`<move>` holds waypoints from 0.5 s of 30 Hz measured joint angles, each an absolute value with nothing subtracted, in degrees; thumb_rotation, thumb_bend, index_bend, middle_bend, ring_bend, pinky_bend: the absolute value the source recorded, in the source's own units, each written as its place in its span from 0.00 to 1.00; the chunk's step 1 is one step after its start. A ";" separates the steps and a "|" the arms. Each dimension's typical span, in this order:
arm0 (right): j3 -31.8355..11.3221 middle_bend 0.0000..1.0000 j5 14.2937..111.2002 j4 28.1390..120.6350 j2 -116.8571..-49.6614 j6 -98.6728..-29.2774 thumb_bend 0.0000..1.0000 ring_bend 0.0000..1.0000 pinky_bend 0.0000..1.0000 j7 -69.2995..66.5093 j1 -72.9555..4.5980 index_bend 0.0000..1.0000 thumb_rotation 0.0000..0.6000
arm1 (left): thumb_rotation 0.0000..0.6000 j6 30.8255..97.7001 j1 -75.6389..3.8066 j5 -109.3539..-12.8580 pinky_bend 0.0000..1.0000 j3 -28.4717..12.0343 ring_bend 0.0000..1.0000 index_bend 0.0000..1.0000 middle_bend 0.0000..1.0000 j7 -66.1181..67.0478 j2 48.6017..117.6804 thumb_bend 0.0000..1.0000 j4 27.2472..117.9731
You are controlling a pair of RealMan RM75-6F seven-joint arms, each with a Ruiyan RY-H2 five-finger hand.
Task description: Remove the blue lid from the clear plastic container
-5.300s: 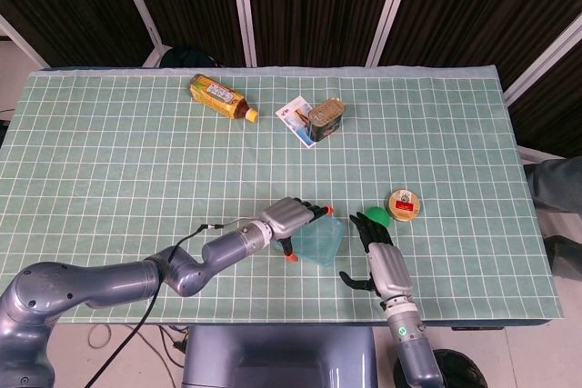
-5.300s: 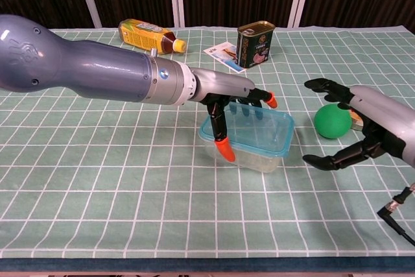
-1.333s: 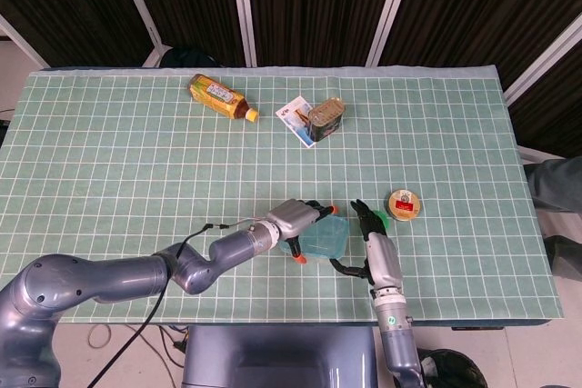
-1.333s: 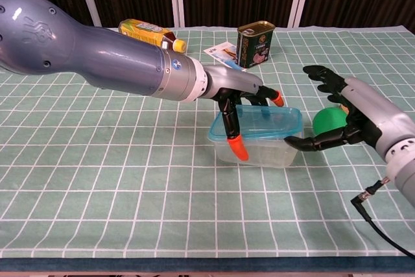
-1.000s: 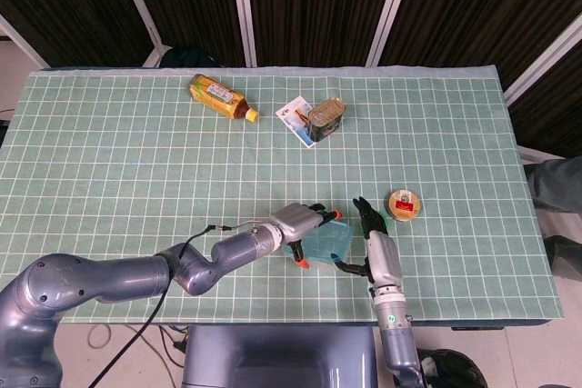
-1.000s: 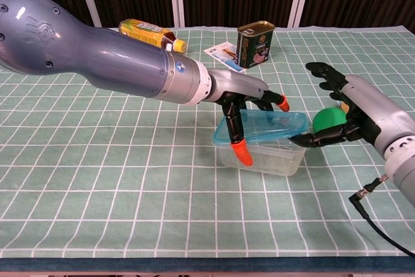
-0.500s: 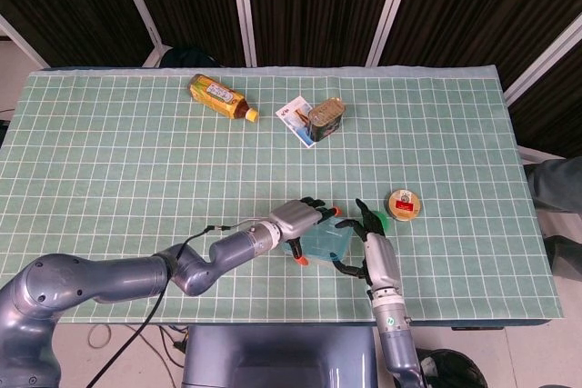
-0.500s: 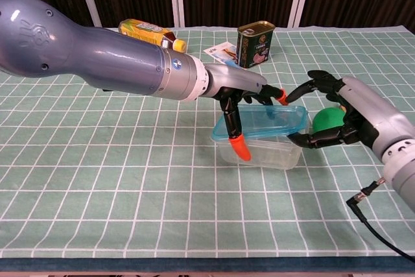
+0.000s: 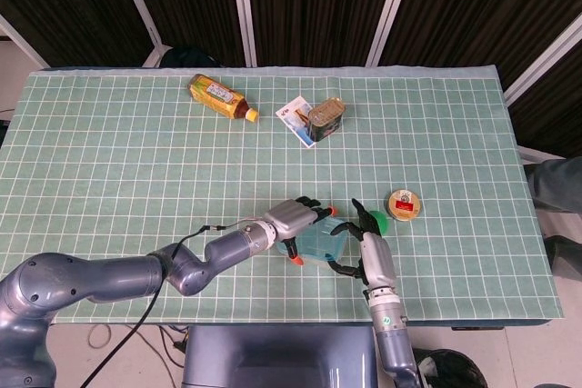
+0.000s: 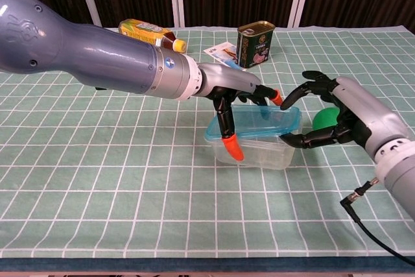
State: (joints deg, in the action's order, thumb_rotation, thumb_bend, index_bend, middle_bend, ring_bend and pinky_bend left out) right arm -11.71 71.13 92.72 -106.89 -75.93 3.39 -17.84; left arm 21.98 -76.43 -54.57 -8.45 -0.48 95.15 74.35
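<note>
- Centrally, near the front edge of the tabletop (image 9: 109, 161), the clear plastic container (image 10: 256, 148) sits with its blue lid (image 10: 259, 122) still on top; it serves as the landmark for everything else.
- From the container's left side, the left hand (image 10: 237, 95) reaches over the lid: orange-tipped fingers (image 10: 228, 142) are spread, one running down the container's near wall and another resting on the lid's far edge.
- On the container's right side, the right hand (image 10: 331, 118) cups that end, its dark fingers (image 10: 295, 141) curled, a lower one touching the right wall just beneath the lid's rim and upper ones arching above the lid's corner.
- Whether the right hand really clamps the rim or only touches it is hard to tell, since the contact is small in both views.
- Just behind the right hand, to the container's right, a green ball (image 10: 324, 119) lies partly hidden.
- Further right of the container, in the head view, a small round tin (image 9: 404, 203) lies flat.
- Well beyond the container, a dark can (image 10: 255, 44) stands upright, with a printed card (image 10: 224, 53) touching its left side.
- Far beyond and to the container's left, a yellow bottle (image 10: 149, 34) lies on its side.
</note>
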 measured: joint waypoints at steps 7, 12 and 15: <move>-12.08 0.02 70.39 92.31 -107.40 -75.49 0.41 0.00 0.00 4.21 -18.18 0.52 1.00 | 1.00 21.58 -76.36 -55.37 0.05 -8.60 0.00 0.00 0.00 -0.91 95.02 0.00 74.20; -12.37 0.03 70.46 92.15 -107.49 -75.41 0.58 0.00 0.00 4.11 -18.35 0.57 1.00 | 1.00 21.50 -76.20 -55.73 0.05 -8.58 0.00 0.00 0.00 -1.13 94.82 0.00 74.00; -12.52 0.03 70.41 92.15 -107.41 -75.27 0.64 0.00 0.00 3.92 -18.41 0.60 1.00 | 1.00 21.38 -76.10 -55.92 0.05 -8.47 0.00 0.00 0.00 -1.24 94.68 0.00 73.89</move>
State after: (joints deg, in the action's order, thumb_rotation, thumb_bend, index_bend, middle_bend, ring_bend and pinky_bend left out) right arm -12.52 70.41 92.15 -107.41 -75.27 3.92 -18.41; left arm 21.38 -76.10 -55.92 -8.47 -1.24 94.68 73.89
